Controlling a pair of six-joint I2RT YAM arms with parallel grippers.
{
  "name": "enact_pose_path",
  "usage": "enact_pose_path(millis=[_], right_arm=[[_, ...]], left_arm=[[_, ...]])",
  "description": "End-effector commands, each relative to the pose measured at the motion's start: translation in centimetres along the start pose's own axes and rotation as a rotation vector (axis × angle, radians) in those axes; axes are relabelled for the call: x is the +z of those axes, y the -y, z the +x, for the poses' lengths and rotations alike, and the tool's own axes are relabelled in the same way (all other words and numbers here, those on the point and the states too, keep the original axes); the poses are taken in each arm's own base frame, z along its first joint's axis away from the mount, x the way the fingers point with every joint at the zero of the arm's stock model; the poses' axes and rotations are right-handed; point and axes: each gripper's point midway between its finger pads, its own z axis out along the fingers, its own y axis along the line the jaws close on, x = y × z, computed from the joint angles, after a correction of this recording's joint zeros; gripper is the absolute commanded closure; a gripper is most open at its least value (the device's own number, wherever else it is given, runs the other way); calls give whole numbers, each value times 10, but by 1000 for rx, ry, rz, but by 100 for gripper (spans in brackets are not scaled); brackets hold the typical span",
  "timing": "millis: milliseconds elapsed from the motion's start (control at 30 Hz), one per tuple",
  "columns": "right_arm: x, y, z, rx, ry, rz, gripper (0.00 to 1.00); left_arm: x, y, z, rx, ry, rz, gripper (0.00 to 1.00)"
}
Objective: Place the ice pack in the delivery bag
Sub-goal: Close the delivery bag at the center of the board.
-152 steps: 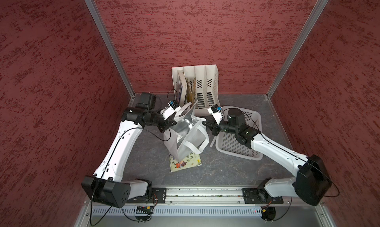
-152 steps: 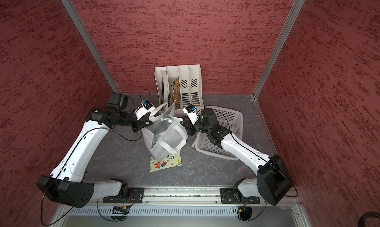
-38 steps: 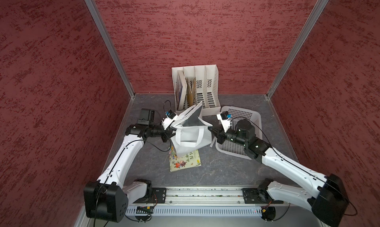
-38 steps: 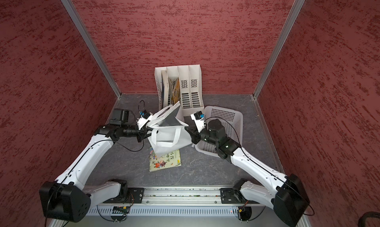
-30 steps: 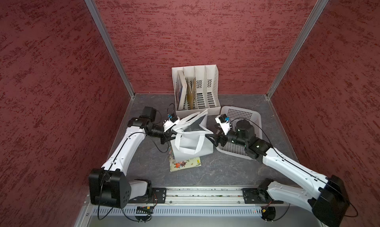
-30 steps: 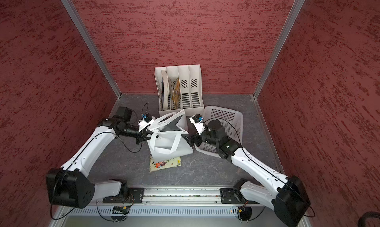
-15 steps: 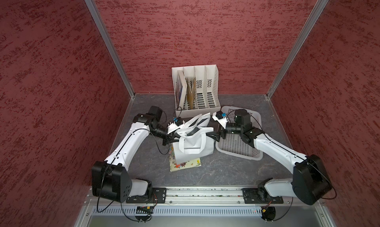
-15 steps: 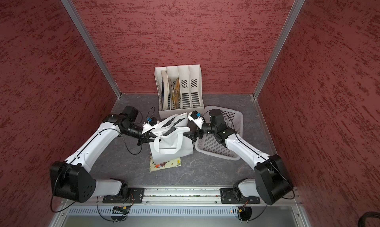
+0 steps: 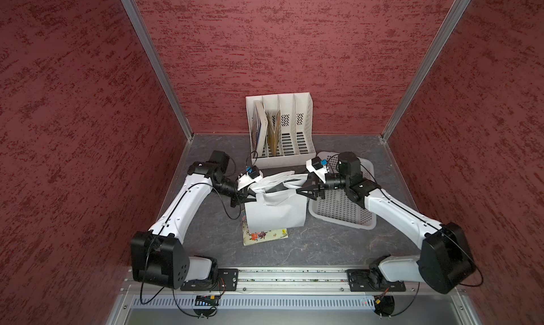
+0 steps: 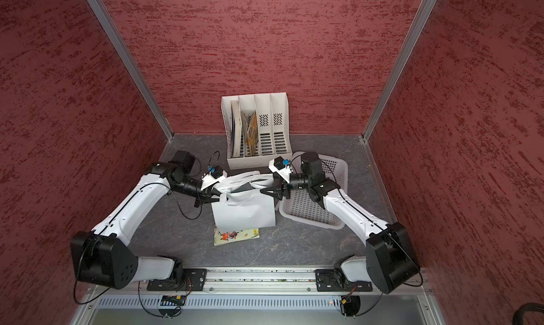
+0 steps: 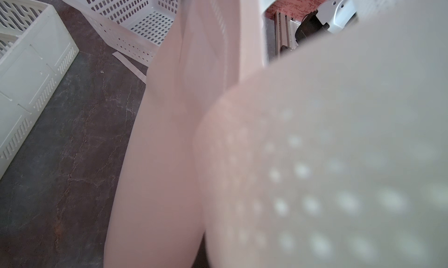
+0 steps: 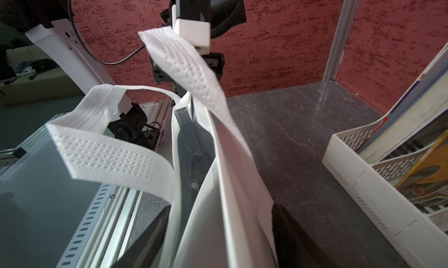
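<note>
The delivery bag (image 9: 275, 211) (image 10: 244, 213) stands upright mid-table, a white fabric tote whose loop handles (image 12: 116, 152) flop over its mouth. Silver foil lining (image 12: 186, 123) shows inside. My left gripper (image 9: 250, 192) (image 10: 216, 192) is shut on the bag's left rim; in the left wrist view blurred white bag fabric (image 11: 315, 157) hides its jaws. My right gripper (image 9: 303, 188) (image 12: 220, 206) is open, its jaws astride the bag's right rim with the fabric between them. The ice pack is out of view.
A white slotted file rack (image 9: 282, 132) with booklets stands against the back wall. Just right of the bag lies a white perforated basket (image 9: 344, 208). A colourful booklet (image 9: 265, 235) pokes out from under the bag's front. The arms' base rail (image 9: 279, 279) runs along the front.
The left arm has swung the bag upright and a little to the right. The right gripper has come to the bag's right rim and its jaws have opened around it.
</note>
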Motion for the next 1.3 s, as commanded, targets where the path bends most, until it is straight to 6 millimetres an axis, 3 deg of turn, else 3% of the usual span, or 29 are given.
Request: enact_pose_path(millis=[0, 100, 200, 267, 367, 467, 500, 600, 667, 700, 767, 1000, 1100, 1133, 1267], right_arm=[[-1, -11, -5, 36, 2, -67, 45], [2, -18, 7, 15, -45, -58, 46], [5, -20, 18, -21, -105, -21, 60], [3, -18, 22, -32, -125, 8, 64], [0, -19, 27, -53, -140, 44, 61], [-3, -19, 31, -70, -150, 68, 63], [-4, -18, 32, -71, -153, 74, 65], [-5, -20, 32, -76, -156, 73, 68], [-5, -21, 33, -82, -161, 69, 58], [-4, -22, 34, -87, -166, 65, 55], [-1, -27, 39, -102, -184, 46, 54], [4, -31, 47, -122, -232, 27, 69], [0, -28, 46, -157, -240, 67, 91], [-1, -26, 48, -170, -244, 86, 98], [-9, -22, 44, -226, -229, 163, 100]], left_arm=[[-3, 0, -15, -10, 62, 20, 94], [-1, -1, -12, -30, 67, 14, 76], [1, -1, -9, -47, 71, 10, 50], [2, 0, -7, -45, 70, 5, 42], [2, -1, -1, -35, 53, -19, 49], [3, -3, 7, -29, 34, -47, 76], [3, -4, 9, -25, 30, -56, 78], [4, -3, 16, -26, 19, -79, 74], [4, -4, 19, -37, 17, -94, 49], [4, -3, 19, -37, 19, -94, 42], [3, -2, 19, -36, 21, -93, 39], [1, -3, 17, -30, 26, -99, 50], [-1, -5, 19, -28, 27, -115, 68], [-2, -6, 20, -25, 27, -124, 69], [-9, -7, 22, -15, 39, -168, 71]])
